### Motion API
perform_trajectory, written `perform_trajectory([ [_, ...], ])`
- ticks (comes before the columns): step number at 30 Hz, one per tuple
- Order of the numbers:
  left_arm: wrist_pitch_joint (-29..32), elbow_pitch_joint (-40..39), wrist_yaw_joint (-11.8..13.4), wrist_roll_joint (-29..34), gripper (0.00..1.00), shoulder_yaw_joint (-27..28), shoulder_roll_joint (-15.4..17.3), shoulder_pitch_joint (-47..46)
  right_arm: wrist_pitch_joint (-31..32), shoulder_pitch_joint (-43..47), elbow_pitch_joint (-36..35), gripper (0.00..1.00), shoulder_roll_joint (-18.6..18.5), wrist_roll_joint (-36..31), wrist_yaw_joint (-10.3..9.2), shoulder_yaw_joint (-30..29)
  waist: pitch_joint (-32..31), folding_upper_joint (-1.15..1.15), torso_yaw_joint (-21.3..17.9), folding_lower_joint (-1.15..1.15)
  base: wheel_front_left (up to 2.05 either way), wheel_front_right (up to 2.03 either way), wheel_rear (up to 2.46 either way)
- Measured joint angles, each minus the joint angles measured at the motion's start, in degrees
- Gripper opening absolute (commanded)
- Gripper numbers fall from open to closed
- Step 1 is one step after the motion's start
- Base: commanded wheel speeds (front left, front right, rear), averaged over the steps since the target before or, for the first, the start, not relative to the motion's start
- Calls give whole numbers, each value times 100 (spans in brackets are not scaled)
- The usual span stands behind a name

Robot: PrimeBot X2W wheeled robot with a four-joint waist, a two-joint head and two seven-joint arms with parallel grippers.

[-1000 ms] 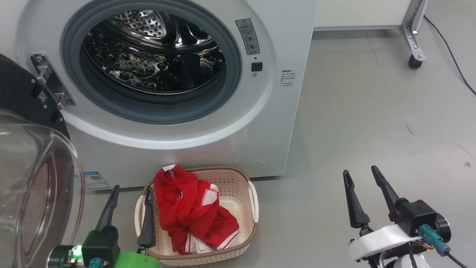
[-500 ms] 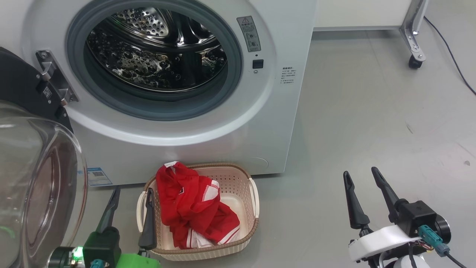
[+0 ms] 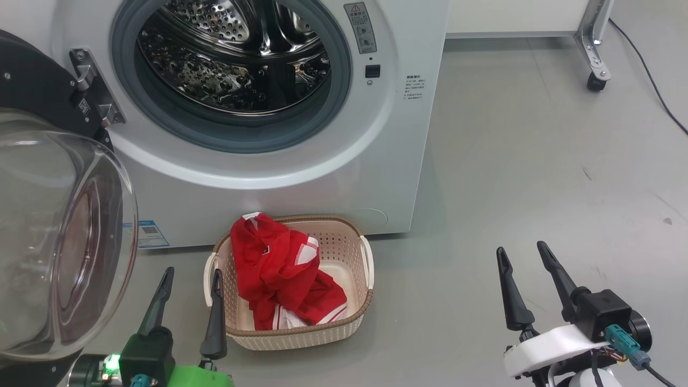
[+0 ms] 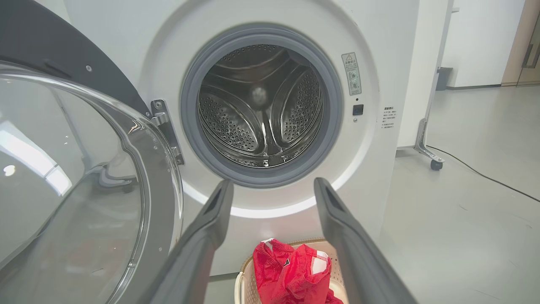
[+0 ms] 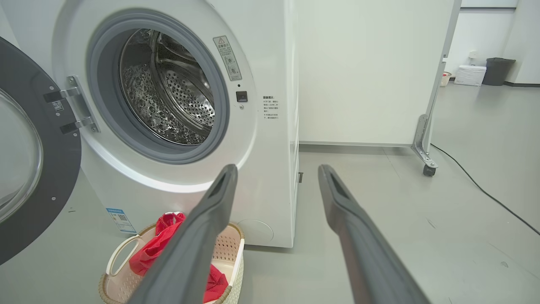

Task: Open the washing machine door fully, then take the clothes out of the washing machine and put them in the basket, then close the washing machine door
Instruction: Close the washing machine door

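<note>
The white washing machine fills the upper left, its steel drum bare inside. Its door is swung wide open at the left, the clear glass bowl bulging toward me. The red clothes lie piled in the cream basket on the floor in front of the machine. My left gripper is open just left of the basket, holding nothing. My right gripper is open at the lower right over bare floor. In the left wrist view the door shows left of the drum and the clothes below it.
A metal frame leg on a castor stands at the upper right, with a black cable running across the grey floor beside it. In the right wrist view a white panel stands behind the machine.
The head view has shifted, so the machine and basket sit higher in the picture. Neither gripper has moved in the picture, and both stay open.
</note>
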Motion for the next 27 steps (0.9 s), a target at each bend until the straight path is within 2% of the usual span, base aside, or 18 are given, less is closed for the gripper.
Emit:
perform_trajectory([
  [13, 69, -23, 0, 30, 100, 4, 7, 19, 42, 14, 1, 100, 4, 18, -5, 3, -47, 0, 38, 0, -63, 63, 0],
  [27, 101, -40, 1, 30, 100, 5, 5, 43, 52, 91, 0, 100, 1, 18, -47, 3, -96, 0, 67, 0, -12, 12, 0],
])
